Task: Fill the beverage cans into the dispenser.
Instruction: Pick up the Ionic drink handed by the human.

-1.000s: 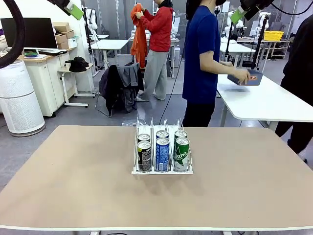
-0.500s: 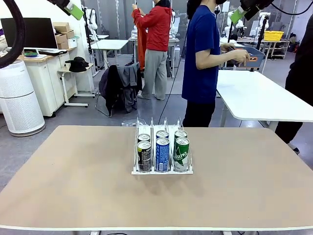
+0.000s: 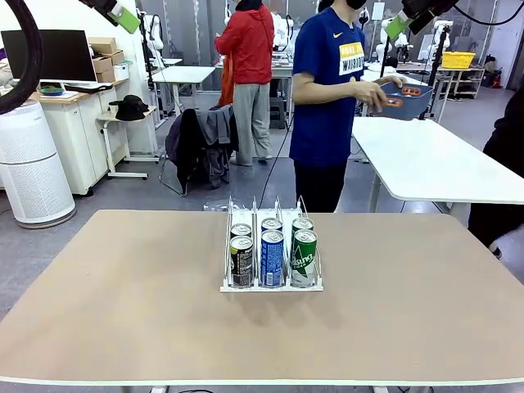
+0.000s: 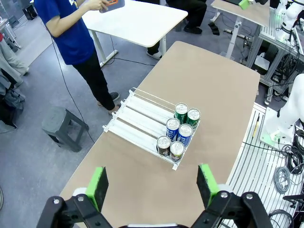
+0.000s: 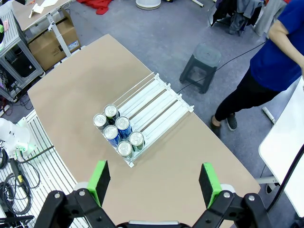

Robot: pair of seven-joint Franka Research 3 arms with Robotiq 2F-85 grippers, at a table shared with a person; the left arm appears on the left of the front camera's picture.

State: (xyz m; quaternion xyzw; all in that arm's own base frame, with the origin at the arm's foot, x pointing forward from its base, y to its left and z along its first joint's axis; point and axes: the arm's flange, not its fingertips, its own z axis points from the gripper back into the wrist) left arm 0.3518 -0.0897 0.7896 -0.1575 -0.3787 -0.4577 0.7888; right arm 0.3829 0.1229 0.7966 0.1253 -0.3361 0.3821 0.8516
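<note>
Between loads, most likely. Six cans (image 3: 272,255) standing in the dispenser (image 4: 137,115), two to each lane, bunched at the end nearest the robot. Rear stretch of all three lanes bare. Dispenser set mid-desk, lanes running toward the far side.

Left pincer (image 4: 153,185) spread wide, holding nothing, hanging high above the desk (image 3: 123,311). Right pincer (image 5: 154,182) likewise wide and empty, equally high, well apart from the cans.

Across the desk, a person (image 3: 327,90) in a blue shirt, holding a blue bin (image 3: 407,98) above a white desk (image 3: 442,164). Contents of the bin too small to tell. Probably the source of further cans, though unconfirmed.

Next move, as a guess: wait for a can to be set down or offered, come down with fingers astride its body, grip it upright, and feed it in at the bare rear of a lane. Calls for clearing the thin wire dividers and not knocking the cans already in place.

Desk top tan, matt, plain. Room a busy lab: grey floor, a stool (image 5: 203,57) just beyond the desk's far edge, a chair (image 3: 203,143) draped with clothes.
</note>
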